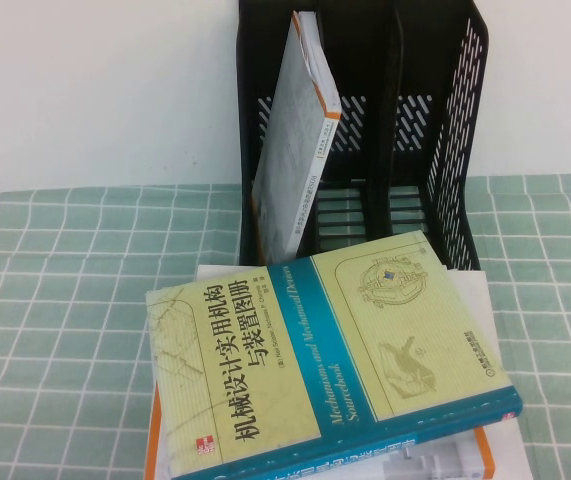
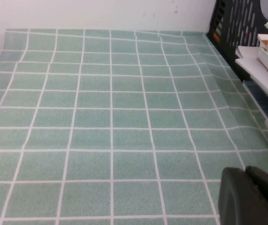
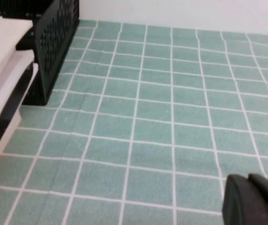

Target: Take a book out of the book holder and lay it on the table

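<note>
**Once out of the book holder (image 1: pixel 460 130), set flat, though on a stack rather than on the cloth.**

Shown: the book (image 1: pixel 335 360) lying cover up, just in front of the book holder, on top of a stack of other books (image 1: pixel 490 450) instead of the table (image 1: pixel 55 300). Long axis slanting, far end toward the book holder, other end toward the robot's left; teal spine along the near edge. To finish well, probably: grip by an overhanging edge, lift level, lower onto bare cloth left of the book holder, avoiding the thin white book (image 1: pixel 295 140) leaning inside. Left gripper (image 2: pixel 251 197) and right gripper (image 3: pixel 253 199) low over the cloth either side of the book holder, fingers pressed together, holding nothing.
</note>
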`<state>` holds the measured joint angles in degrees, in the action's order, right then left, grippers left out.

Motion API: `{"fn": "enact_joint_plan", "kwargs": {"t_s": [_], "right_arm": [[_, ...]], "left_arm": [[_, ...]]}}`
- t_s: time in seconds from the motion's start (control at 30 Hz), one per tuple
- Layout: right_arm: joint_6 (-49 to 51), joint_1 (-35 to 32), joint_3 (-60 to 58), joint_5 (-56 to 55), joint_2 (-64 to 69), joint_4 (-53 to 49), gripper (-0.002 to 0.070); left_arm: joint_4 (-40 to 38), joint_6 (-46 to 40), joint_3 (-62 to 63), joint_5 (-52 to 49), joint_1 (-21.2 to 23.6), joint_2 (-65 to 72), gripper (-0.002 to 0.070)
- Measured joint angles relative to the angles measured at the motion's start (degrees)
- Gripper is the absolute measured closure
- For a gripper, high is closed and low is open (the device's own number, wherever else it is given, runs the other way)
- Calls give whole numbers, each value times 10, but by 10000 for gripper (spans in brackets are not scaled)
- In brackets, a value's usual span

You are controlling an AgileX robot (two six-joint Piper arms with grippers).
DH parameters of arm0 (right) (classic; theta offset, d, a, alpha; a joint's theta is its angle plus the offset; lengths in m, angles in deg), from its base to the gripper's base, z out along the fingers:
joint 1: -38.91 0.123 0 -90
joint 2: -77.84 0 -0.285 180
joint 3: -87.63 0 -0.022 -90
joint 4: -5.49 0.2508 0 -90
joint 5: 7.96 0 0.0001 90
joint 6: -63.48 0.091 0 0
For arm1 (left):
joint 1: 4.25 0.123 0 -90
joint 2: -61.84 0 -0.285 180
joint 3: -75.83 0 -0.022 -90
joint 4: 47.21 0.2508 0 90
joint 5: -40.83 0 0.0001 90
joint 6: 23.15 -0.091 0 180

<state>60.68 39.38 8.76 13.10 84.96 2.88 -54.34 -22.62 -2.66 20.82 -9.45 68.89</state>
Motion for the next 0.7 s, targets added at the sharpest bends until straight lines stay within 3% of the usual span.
{"fn": "enact_joint_plan", "kwargs": {"t_s": [0.7], "right_arm": [[2, -33, 0, 1, 0, -19, 678]], "left_arm": [[0, 0, 0, 0, 0, 0, 678]]}}
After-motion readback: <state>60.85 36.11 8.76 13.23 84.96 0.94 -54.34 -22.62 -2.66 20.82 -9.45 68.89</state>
